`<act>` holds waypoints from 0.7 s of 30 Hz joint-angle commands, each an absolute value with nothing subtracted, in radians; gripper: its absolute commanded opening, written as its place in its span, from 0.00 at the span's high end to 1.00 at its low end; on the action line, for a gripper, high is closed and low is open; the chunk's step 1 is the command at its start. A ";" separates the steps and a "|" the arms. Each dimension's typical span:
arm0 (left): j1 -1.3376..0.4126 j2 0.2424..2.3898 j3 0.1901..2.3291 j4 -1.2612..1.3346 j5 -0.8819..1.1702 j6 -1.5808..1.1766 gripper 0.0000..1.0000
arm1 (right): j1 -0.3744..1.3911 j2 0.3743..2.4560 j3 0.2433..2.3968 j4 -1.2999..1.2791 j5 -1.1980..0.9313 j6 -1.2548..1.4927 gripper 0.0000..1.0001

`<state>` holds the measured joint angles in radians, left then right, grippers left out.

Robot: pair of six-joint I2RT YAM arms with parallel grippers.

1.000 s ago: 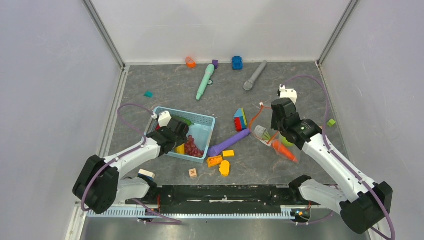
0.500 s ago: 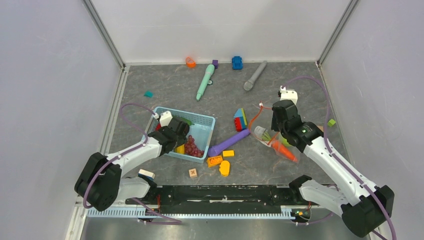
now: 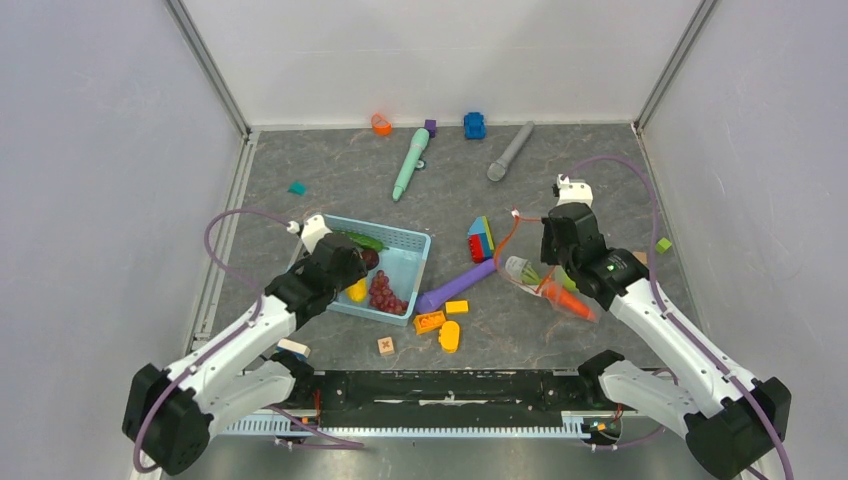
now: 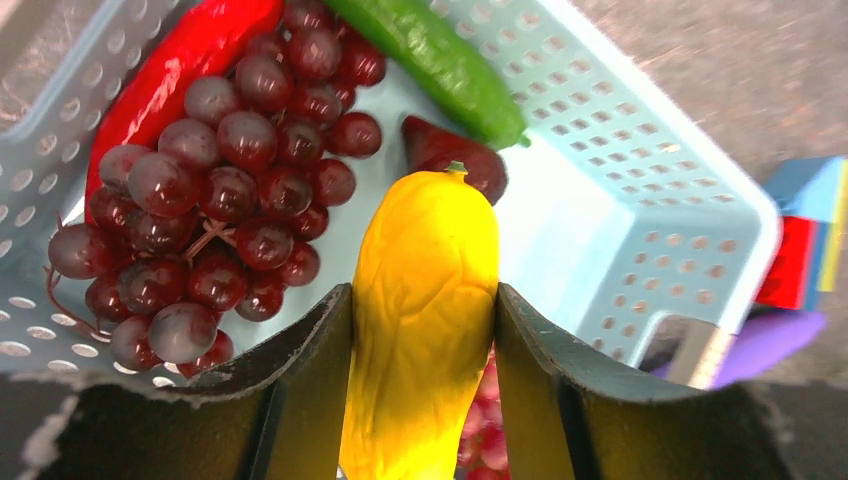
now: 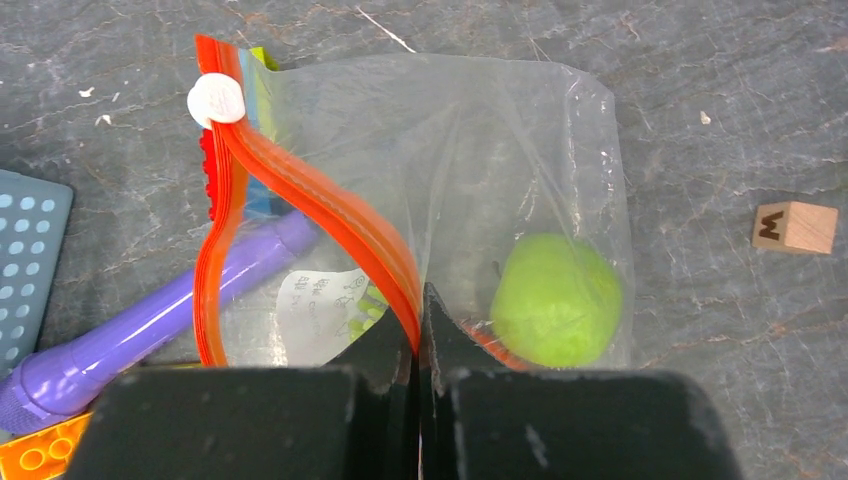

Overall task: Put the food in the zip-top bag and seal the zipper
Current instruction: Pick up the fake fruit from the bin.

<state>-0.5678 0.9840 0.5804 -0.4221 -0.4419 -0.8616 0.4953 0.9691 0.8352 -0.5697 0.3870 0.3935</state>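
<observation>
My left gripper [image 4: 425,345] is shut on the yellow piece [image 4: 425,290] and holds it above the light-blue basket [image 4: 640,190]; it also shows in the top view [image 3: 350,285]. Below it in the basket lie dark red grape bunches [image 4: 215,200], a red chilli [image 4: 190,75] and a green vegetable [image 4: 440,60]. My right gripper [image 5: 420,322] is shut on the orange-red zipper [image 5: 300,200] of the clear zip-top bag [image 5: 480,140], with the mouth pulled open. The white slider tab [image 5: 216,100] is at the far end. A green apple [image 5: 555,300] and an orange carrot [image 3: 568,300] are inside the bag.
A purple cylinder [image 3: 457,285] lies between the basket and the bag, its end under the bag's mouth [image 5: 150,330]. Coloured blocks [image 3: 481,240] and orange and yellow blocks [image 3: 440,322] lie nearby. A wooden cube [image 5: 795,226] sits right of the bag. A teal pen [image 3: 410,163] and grey microphone [image 3: 510,152] lie at the back.
My left gripper has risen out of the basket with the yellow piece. My right gripper has shifted slightly, still holding the zipper.
</observation>
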 commanded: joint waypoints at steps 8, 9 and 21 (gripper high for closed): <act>-0.565 0.727 0.568 0.035 -0.049 -0.700 0.77 | 0.495 0.948 0.846 -0.489 0.247 0.382 1.00; -0.566 0.738 0.563 0.091 0.018 -0.694 0.78 | 0.495 0.946 0.845 -0.482 0.227 0.379 1.00; -0.837 1.127 0.740 0.349 0.472 -0.568 0.80 | 0.494 0.936 0.840 -0.454 0.121 0.371 1.00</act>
